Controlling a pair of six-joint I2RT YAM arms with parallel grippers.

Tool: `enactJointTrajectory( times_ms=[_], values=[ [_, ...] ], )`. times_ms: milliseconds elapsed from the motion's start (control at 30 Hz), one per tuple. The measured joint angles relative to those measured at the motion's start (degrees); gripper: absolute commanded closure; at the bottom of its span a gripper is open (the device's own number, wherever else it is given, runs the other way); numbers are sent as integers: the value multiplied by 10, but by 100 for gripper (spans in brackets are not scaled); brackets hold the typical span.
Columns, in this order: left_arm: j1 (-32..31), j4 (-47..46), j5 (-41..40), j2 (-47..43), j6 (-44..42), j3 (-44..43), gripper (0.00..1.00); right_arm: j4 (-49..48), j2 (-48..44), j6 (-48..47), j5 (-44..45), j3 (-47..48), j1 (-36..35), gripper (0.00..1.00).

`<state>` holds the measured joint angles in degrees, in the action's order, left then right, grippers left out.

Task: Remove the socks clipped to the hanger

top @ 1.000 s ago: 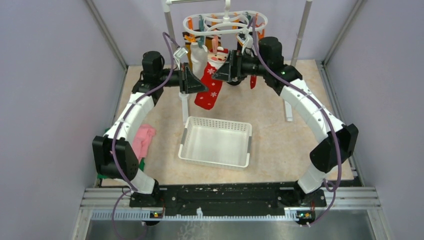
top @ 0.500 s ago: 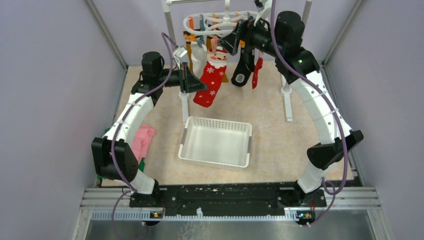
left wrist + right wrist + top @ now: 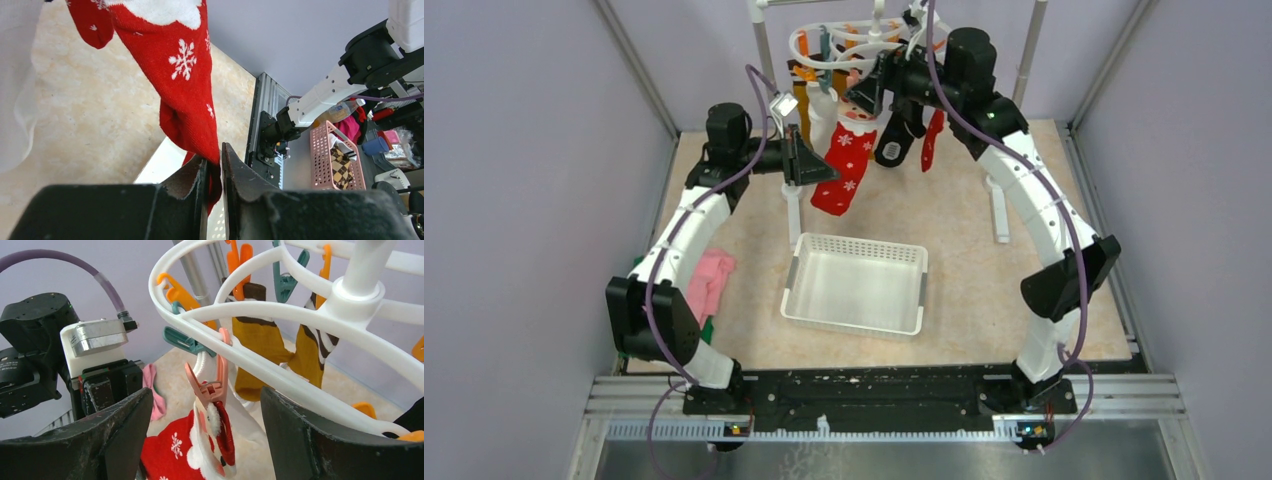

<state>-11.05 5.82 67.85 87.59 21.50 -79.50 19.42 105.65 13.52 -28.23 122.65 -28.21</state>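
At the far side, all visible socks [image 3: 822, 112] hang clipped to the hanger [image 3: 802, 42], none removed yet: left gripper [image 3: 214, 175] pinches the snowflake sock's [image 3: 844, 165] lower end, right gripper [image 3: 205, 396] spread wide, holding nothing, around its pink clip [image 3: 214, 382].

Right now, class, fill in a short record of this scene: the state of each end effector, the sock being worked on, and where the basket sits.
left end effector: shut on the lower part of the red snowflake sock
right end effector: open, one finger on either side of the pink clip
pink clip: holds the snowflake sock's cuff to the hanger
other socks on hanger: mustard sock, black sock, red sock
basket: on the table, nearer the arm bases than the hanger
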Motion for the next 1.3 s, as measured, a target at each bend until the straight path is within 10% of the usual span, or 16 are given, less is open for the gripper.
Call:
enactJointTrajectory(
  times_ms=[467,900,1300],
  values=[
    [-7,3,-3,-12,0,-2,79,-90,-2,36,-16,-41,0,48],
    [-19,3,-13,-12,2,-2,80,-152,-5,72,-15,-74,0,51],
    [-24,26,-32,-21,-26,-1,82,-177,-8,87,14,-95,0,100]
  ],
)
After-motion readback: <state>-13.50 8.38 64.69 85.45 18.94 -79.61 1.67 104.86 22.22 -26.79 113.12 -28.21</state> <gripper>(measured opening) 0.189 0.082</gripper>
